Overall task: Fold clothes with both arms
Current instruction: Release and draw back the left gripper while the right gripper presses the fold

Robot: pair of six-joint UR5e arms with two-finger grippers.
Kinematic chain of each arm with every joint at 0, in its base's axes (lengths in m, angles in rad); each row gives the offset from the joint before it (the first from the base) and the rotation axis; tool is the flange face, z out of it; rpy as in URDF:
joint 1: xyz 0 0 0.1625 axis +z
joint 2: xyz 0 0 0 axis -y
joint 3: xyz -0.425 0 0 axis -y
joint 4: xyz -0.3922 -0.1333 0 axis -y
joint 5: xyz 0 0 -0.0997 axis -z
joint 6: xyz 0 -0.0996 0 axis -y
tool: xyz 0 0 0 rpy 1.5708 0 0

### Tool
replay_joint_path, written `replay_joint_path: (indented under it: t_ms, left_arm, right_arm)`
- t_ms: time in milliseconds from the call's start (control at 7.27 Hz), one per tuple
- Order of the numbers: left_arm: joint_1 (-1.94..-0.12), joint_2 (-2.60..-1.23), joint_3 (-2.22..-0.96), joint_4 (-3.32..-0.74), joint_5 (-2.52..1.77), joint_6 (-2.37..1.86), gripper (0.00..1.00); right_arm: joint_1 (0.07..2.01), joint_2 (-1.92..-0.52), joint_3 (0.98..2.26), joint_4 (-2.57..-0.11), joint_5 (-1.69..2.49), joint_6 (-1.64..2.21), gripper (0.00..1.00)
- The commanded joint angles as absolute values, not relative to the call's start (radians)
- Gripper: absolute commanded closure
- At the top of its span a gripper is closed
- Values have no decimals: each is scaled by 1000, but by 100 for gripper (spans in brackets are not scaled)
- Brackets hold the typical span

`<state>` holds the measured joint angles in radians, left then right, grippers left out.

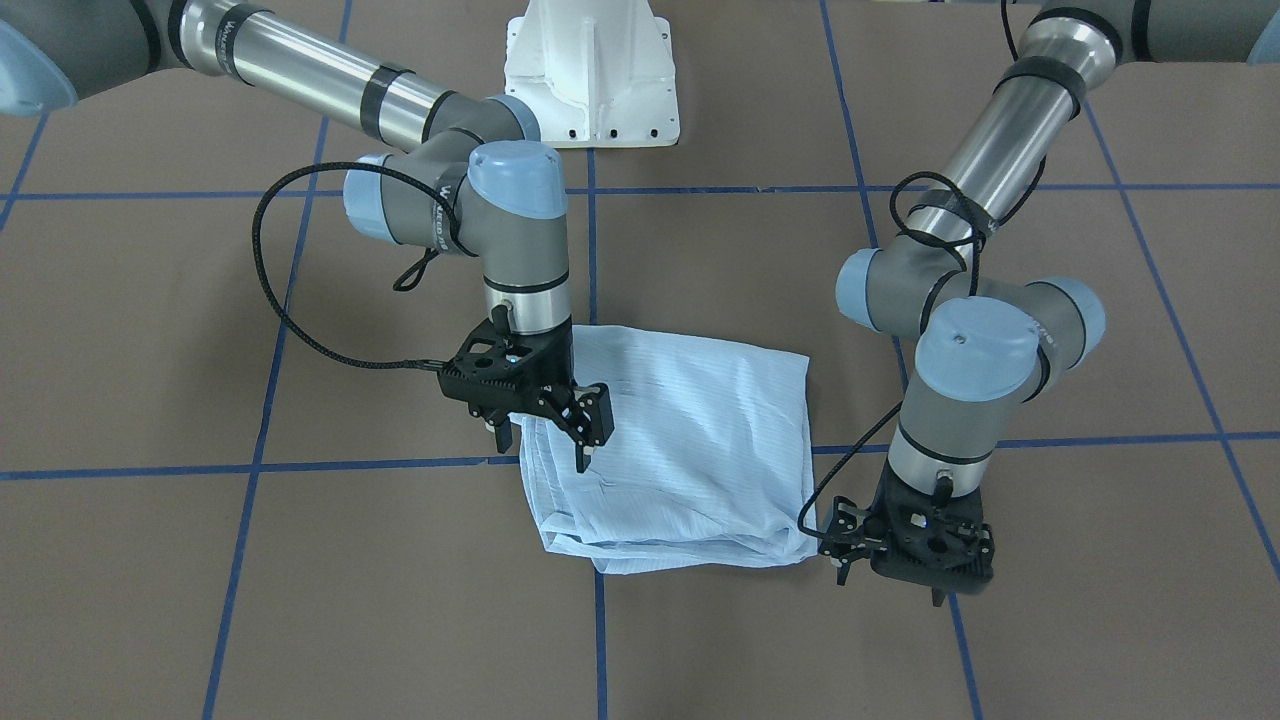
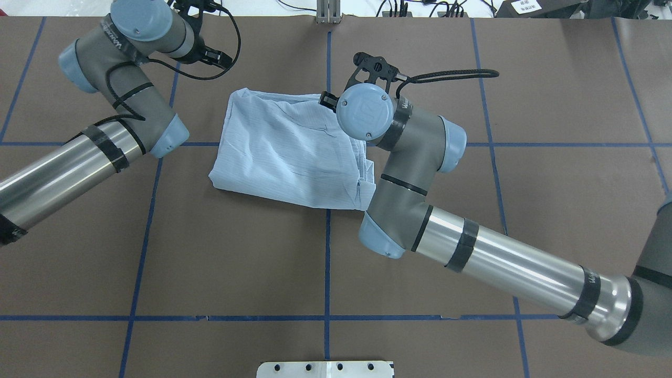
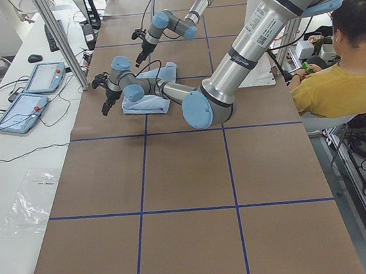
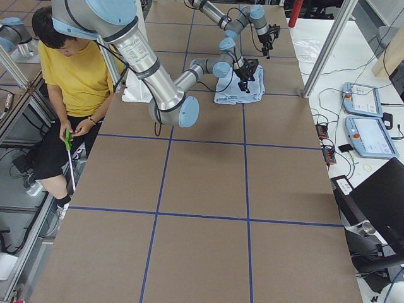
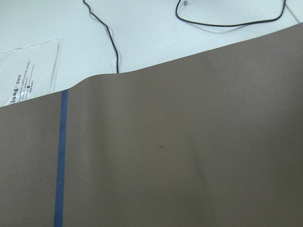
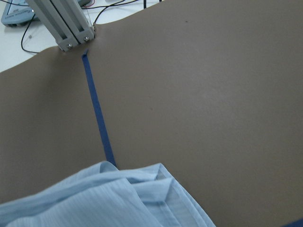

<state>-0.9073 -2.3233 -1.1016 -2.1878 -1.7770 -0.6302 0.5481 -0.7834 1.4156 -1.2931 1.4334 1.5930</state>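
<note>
The clothes are one light-blue pinstriped shirt (image 1: 690, 450), folded into a rough rectangle near the table's middle (image 2: 283, 147). My right gripper (image 1: 540, 450) hangs open just above the shirt's edge nearest that arm, with nothing between its fingers. In the right wrist view only a layered corner of the shirt (image 6: 118, 198) shows at the bottom. My left gripper (image 1: 890, 590) is open and empty over bare table, just off the shirt's opposite corner. The left wrist view shows the brown table cover (image 5: 189, 156) and its far edge.
The white pedestal base (image 1: 590, 70) stands behind the shirt. Blue tape lines (image 2: 328, 236) grid the brown table. An aluminium post (image 6: 61, 23) rises at the far edge. Teach pendants (image 3: 29, 95) lie beside the table. A person in a yellow top (image 3: 336, 86) sits nearby.
</note>
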Motion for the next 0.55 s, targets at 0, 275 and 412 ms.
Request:
replay_joint_path:
  t_ms: [0, 275, 412]
  left_arm:
    - [-913, -2287, -1152, -2187, -1793, -614, 0]
    - [-913, -2287, -1152, -2187, -1793, -612, 0]
    - [-913, -2286, -1154, -2187, -1793, -614, 0]
  right_arm:
    - [432, -918, 1597, -1362, 1369, 1646, 0]
    - [361, -928, 1592, -1356, 1301, 1680, 0]
    - [350, -933, 1588, -1358, 1296, 1681, 0]
